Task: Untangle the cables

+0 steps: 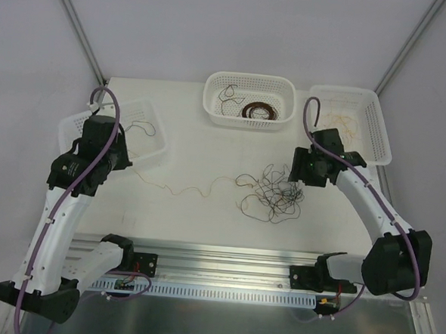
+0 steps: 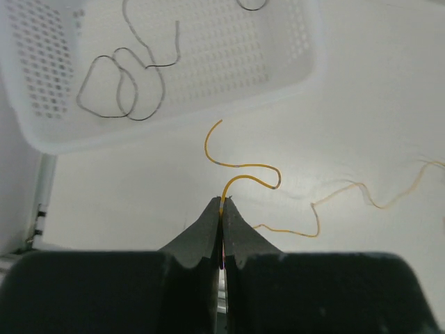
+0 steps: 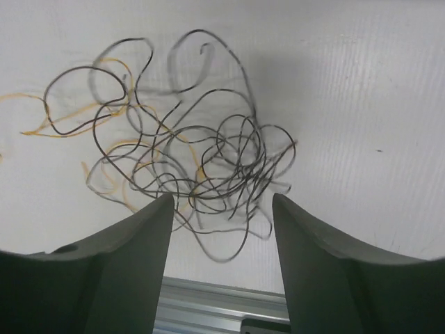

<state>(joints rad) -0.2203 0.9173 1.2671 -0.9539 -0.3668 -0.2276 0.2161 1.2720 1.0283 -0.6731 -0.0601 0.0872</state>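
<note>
**Left jaws pinch a yellow strand; right jaws spread over the clump**

The left jaws are pressed together on a yellow strand (image 2: 245, 167). A short curl of it ends free just ahead of the tips. A longer run trails away over the white counter (image 1: 189, 225) to the clump of cables (image 1: 273, 193) near the middle.

The right jaws stand spread, with nothing pinched between them. The clump, dark loops mixed with a few yellow-tan ones, lies on the counter under and just ahead of them. Some strands pass behind the finger edges in the right wrist view, so contact cannot be told.

Just beyond the left jaws sits a white perforated basket (image 2: 292, 56) holding a loose dark wire (image 2: 115, 90). At the far edge, a middle basket (image 1: 219, 110) holds a dark coil (image 1: 258, 112) and a thin squiggle. The right basket (image 1: 377, 123), beside the right arm, holds tan strands (image 1: 343, 117). A metal rail (image 1: 233, 251) runs along the near edge between the arm bases.
</note>
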